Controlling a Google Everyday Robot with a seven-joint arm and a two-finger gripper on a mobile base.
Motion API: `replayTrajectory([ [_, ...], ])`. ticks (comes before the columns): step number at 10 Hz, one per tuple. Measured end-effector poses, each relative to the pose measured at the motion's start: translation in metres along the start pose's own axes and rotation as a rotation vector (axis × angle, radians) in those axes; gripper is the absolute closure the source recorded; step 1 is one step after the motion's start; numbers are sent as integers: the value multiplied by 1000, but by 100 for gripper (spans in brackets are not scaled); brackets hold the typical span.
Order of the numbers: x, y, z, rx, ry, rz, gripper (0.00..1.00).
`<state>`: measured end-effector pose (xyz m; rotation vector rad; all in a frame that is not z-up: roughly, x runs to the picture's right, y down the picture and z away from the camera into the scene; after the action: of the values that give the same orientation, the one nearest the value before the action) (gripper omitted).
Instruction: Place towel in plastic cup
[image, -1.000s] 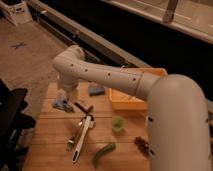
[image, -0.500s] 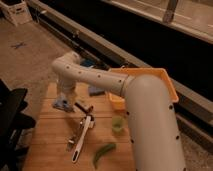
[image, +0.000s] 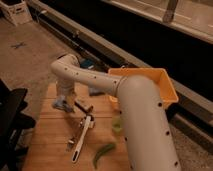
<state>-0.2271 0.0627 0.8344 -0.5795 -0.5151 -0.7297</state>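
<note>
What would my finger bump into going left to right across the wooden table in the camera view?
The gripper, low over the left part of the wooden table → long white utensil → small pale green plastic cup → big yellow plastic bin.

On the wooden table (image: 47, 145) a white-handled utensil (image: 82, 140) and a curved green item (image: 103, 152) are laid apart from each other. A small dark object (image: 84, 106) is located just beside the gripper (image: 62, 103) — lowered over the table's far end. A yellow bin (image: 162, 85) is positioned at the far side — a black chair (image: 12, 117) beside the table.
</note>
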Motion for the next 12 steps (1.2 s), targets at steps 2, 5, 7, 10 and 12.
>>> replayTrajectory([
  [2,1,1,0,12,10,22,30],
  [5,18,7,9,57,-15,68,30],
  [7,19,-6,26,82,-49,79,30],
  [10,25,-22,49,98,-92,92,30],
  [12,27,-28,66,99,-120,102,30],
])
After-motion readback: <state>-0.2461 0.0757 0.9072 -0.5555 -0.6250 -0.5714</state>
